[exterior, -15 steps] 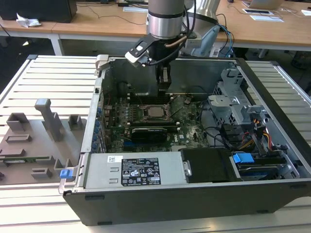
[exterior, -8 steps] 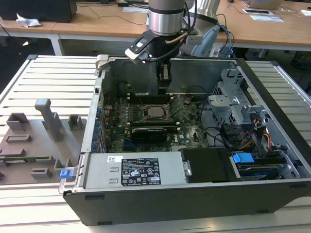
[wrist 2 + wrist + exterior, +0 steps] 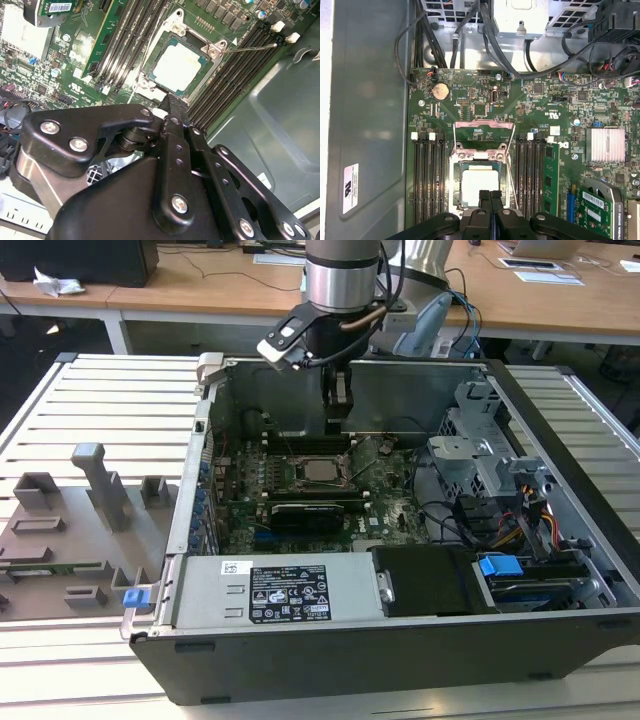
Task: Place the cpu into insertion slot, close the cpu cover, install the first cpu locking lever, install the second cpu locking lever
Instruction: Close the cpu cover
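Note:
The cpu [image 3: 479, 184] lies flat in the insertion slot on the green board, its pale silver top facing up [image 3: 177, 67]. The cpu cover [image 3: 170, 24] stands open at the far side of the socket, but the slot's contacts are hidden. A thin silver locking lever [image 3: 250, 47] sticks out sideways from the socket corner, and the raised cover's edge spans the board just beyond the socket. My gripper [image 3: 338, 425] hangs straight above the socket's near edge. Its black fingertips are pressed together with nothing between them in both wrist views [image 3: 490, 196] [image 3: 167, 102].
Long black memory slots [image 3: 427, 180] flank the socket on both sides. A finned heat sink [image 3: 605, 145], a coin battery [image 3: 440, 91] and black cables [image 3: 485, 40] sit nearby. The case's grey wall [image 3: 370, 110], power supply [image 3: 270, 595] and drive cage [image 3: 480, 455] hem in the board.

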You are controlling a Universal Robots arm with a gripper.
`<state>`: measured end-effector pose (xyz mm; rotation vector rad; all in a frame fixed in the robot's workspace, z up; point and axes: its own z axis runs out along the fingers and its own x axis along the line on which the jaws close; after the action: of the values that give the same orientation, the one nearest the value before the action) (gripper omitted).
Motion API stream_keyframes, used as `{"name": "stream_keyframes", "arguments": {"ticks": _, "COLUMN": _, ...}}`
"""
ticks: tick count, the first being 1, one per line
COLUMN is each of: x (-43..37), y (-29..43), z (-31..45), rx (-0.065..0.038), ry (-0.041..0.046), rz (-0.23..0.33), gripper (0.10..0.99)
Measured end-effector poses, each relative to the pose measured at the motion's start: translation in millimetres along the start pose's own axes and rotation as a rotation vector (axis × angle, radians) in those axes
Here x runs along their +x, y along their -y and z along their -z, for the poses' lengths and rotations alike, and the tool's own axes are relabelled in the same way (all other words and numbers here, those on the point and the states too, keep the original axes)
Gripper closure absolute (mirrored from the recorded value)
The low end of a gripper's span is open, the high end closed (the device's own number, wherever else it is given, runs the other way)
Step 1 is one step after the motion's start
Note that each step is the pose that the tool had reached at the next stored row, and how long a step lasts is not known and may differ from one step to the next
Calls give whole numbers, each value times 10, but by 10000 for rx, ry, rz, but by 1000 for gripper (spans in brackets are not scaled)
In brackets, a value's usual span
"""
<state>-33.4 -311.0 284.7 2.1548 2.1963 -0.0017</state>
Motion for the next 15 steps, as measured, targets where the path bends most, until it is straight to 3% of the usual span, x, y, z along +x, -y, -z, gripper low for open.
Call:
{"name": "stream_keyframes", "arguments": {"ticks": 4, "x": -1, "y": -15, "z": 3, "rx": 2, "ry": 3, "rz": -1, "gripper": 980}}
{"name": "stream_keyframes", "arguments": {"ticks": 10, "x": -3, "y": -191, "z": -6, "rx": 2, "ry": 3, "rz": 1, "gripper": 980}}
{"name": "stream_keyframes", "arguments": {"ticks": 13, "x": -6, "y": -385, "z": -15, "rx": 5, "ry": 4, "rz": 1, "gripper": 980}}
{"name": "stream_keyframes", "arguments": {"ticks": 15, "x": -7, "y": -453, "z": -18, "rx": 6, "ry": 7, "rz": 1, "gripper": 980}}
